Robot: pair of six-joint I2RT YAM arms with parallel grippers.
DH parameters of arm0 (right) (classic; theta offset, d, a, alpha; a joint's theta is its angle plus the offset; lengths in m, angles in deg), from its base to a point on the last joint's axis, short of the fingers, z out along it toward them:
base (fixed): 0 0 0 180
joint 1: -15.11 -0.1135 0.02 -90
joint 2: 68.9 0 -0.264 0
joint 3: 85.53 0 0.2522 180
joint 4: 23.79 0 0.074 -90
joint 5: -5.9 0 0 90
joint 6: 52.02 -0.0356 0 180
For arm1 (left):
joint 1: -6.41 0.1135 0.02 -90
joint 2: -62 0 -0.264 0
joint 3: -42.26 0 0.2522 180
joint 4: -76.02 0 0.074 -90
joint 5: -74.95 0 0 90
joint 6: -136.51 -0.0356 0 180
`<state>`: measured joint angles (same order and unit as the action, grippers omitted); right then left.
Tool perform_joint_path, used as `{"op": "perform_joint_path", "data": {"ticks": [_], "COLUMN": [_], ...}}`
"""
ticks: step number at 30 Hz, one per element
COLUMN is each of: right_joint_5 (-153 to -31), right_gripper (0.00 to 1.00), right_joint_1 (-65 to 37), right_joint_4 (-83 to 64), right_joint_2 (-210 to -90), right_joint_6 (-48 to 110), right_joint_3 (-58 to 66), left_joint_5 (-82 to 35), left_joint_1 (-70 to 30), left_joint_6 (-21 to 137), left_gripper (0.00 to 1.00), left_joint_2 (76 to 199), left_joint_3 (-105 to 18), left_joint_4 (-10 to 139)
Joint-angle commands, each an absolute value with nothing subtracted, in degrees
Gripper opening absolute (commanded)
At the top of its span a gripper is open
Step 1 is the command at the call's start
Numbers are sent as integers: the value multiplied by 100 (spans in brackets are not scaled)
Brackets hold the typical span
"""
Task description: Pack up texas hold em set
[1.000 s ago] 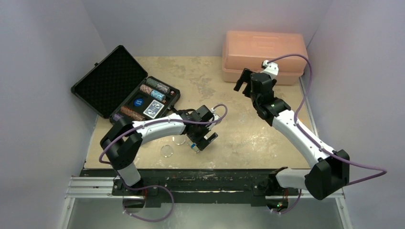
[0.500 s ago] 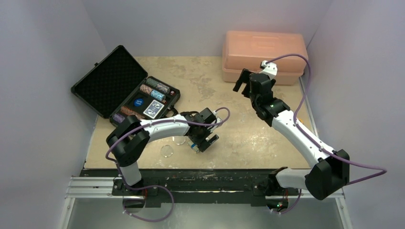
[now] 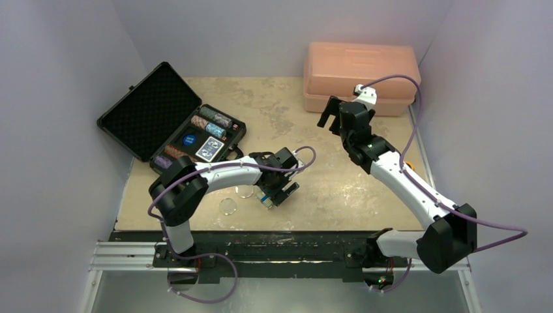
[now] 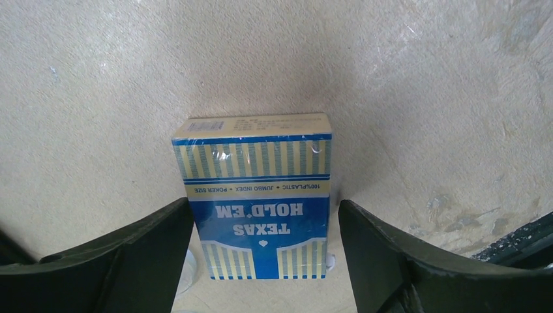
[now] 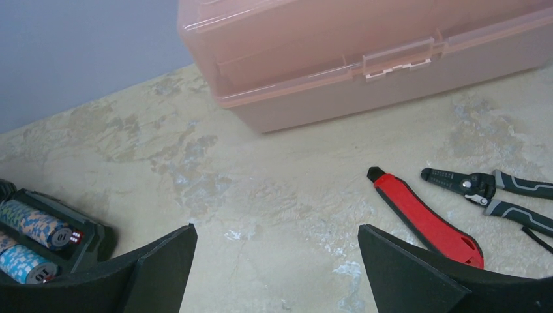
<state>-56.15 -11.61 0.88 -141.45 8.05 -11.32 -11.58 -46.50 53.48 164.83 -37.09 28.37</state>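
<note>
Left wrist view: I am seeing the left gripper (image 4: 264,218) standing open with one finger on each side of the blue card deck (image 4: 254,189), which is sitting on the table (image 4: 404,78) right between them, a thin gap showing at the right finger, so nothing is clamped. From above, the deck is resting well apart from the open black case (image 3: 149,107), toward the table's near edge. The right gripper (image 5: 277,238) is hanging wide open, holding nothing.
</note>
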Motion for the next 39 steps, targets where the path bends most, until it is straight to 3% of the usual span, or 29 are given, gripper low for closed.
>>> {"op": "perform_joint_path", "data": {"ticks": [1, 5, 9, 20, 39], "right_joint_5": [-5439, -5431, -5423, -5361, -5251], "right_gripper": [99, 99, 99, 99, 99], "right_joint_1": [-1216, -1236, -1241, -1263, -1304], "right_joint_4": [-155, -176, -177, -182, -200], "right_joint_2": [-13952, -13965, -13965, -13965, -13979], "right_joint_6": [880, 889, 893, 900, 915], "right_joint_3": [-1156, -1169, -1174, -1182, -1218], "left_joint_5": [-1071, -1105, -1114, -1083, -470], "left_joint_1": [-4685, -4692, -4705, -4720, -4720], "left_joint_6": [5460, 5451, 5468, 5510, 5541], "left_gripper": [80, 74, 61, 2, 0], "left_joint_2": [16514, 16544, 16545, 16462, 15994], "left_joint_3": [-3952, -3973, -3971, -3955, -4050], "left_joint_4": [2884, 2845, 2832, 2796, 2453]}}
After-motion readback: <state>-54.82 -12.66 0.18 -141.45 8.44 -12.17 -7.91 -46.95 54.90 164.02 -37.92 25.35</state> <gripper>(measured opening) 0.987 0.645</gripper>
